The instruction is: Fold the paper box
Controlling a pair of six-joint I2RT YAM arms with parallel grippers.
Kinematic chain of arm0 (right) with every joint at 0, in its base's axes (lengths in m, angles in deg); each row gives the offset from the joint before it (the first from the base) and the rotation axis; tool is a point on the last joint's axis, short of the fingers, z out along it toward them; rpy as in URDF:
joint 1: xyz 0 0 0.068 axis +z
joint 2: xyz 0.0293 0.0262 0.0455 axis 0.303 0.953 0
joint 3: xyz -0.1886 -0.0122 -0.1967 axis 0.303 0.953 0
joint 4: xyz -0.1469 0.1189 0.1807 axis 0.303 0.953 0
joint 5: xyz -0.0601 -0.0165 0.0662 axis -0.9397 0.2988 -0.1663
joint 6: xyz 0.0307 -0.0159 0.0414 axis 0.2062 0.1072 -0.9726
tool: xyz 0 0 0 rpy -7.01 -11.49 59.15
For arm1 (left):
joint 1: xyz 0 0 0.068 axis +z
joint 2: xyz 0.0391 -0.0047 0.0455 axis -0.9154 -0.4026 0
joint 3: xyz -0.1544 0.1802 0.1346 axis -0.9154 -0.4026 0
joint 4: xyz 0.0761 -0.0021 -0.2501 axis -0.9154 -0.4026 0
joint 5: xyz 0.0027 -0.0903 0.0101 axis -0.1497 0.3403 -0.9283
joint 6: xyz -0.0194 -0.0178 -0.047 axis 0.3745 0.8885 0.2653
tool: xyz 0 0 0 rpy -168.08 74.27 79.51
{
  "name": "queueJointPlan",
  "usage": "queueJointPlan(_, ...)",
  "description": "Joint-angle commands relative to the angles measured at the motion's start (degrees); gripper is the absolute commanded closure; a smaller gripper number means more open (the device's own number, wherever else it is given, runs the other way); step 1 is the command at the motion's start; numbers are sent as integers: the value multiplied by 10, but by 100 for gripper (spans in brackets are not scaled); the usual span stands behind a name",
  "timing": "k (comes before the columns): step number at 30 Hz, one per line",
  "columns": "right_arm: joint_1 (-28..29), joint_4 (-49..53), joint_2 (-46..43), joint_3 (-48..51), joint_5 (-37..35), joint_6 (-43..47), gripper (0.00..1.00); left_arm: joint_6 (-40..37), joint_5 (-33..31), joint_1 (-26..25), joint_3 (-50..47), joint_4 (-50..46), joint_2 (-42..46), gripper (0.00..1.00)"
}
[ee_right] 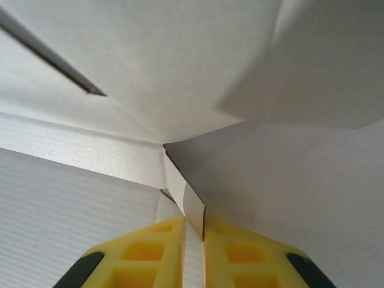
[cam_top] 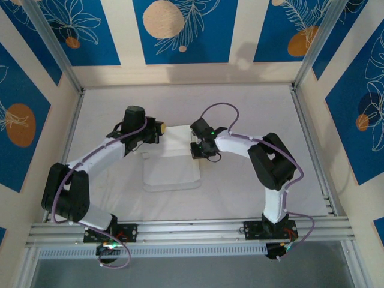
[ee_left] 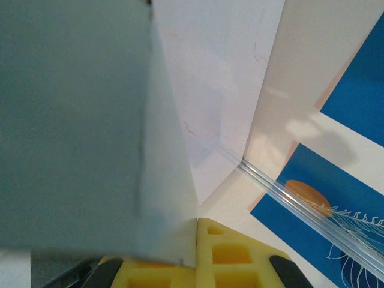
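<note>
Top view: you have the paper box (cam_top: 171, 171) lying about mid-table on the white table (cam_top: 252, 108), between the two arms. It reads as a pale sheet. The near part lies flat, and the far edge runs from one gripper to the other. Your left gripper (cam_top: 155, 131) is at the box's far left corner. Your right gripper (cam_top: 198, 148) is at its far right edge.

Left wrist view: the yellow fingers (ee_left: 234, 261) are pressed together on the card's edge. From them the card rises upright and close to the lens, grey-green face to the left, white face to the right. Past the card you see bare table, a pale wall and a blue patterned panel (ee_left: 354, 78) on the right.

Right wrist view: this hand's fingers are slightly open around a narrow flap (ee_right: 191, 210) of the card, which stands on edge between the pads. Above it the rest of the card spreads out white, with creases meeting just above the flap. A thin dark line (ee_right: 54, 60) crosses the upper left; you cannot tell whether it is a slit or an edge. A ribbed white surface (ee_right: 60, 204) shows at lower left.
</note>
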Motion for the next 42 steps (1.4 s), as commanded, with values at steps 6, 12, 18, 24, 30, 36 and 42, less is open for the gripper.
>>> queueJointPlan(6,40,-21,-4,-23,-61,45,83,2,21,-24,-19,6,22,100)
queueJointPlan(12,43,-42,-3,-25,-27,50,75,7,20,-29,-23,11,20,100)
queueJointPlan(18,28,-41,22,-35,10,40,73,3,19,-32,-23,4,25,100)
queueJointPlan(24,31,-52,29,-53,39,46,71,3,17,-39,-30,7,25,100)
queueJointPlan(30,30,-9,75,-95,30,39,70,7,17,-42,-33,11,25,100)
queueJointPlan(36,33,15,108,-106,7,19,70,8,16,-44,-35,13,26,100)
queueJointPlan(42,44,11,102,-89,-28,18,70,9,15,-44,-41,19,29,100)
